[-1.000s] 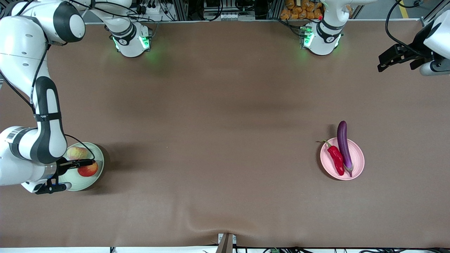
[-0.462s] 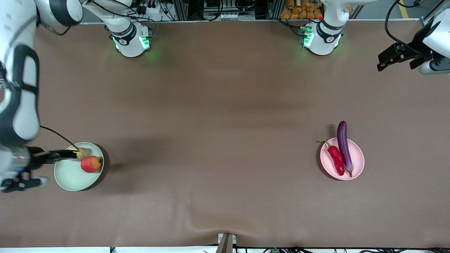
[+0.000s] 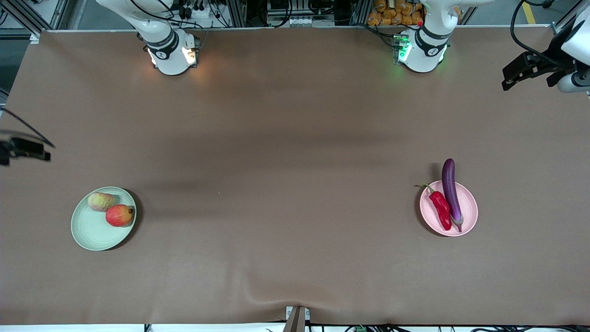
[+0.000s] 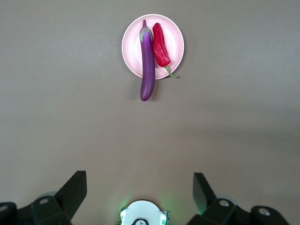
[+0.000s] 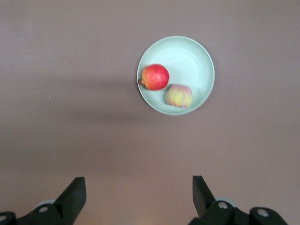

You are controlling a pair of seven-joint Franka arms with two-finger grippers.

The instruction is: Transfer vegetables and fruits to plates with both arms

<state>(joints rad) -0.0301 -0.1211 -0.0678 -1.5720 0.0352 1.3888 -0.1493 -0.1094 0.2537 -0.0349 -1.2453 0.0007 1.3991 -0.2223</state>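
Observation:
The pale green plate [image 3: 92,233] lies toward the right arm's end of the table, carrying the apple [image 3: 101,201] and the red pomegranate-like fruit [image 3: 120,215]. The pink plate [image 3: 469,208] lies toward the left arm's end. On it rest the purple eggplant [image 3: 450,191], whose tip overhangs the rim, and the red chili [image 3: 440,210]. My right gripper [image 3: 32,150] hangs open and empty, high over the table's edge; its wrist view shows the green plate [image 5: 192,54] and both fruits far below the right gripper [image 5: 138,192]. My left gripper [image 3: 507,78] is open and empty, raised near its own end; under the left gripper [image 4: 139,190] the eggplant [image 4: 148,65] and chili [image 4: 161,44] show.
Both arm bases [image 3: 173,53] [image 3: 421,50] stand at the table's edge farthest from the front camera. The brown table cover [image 3: 295,161] has a slight wrinkle near the front edge. A small bracket [image 3: 297,318] sits at the middle of that edge.
My right arm has lifted off the green plate and risen almost straight up, leaving the red fruit beside the apple. The left gripper has barely shifted.

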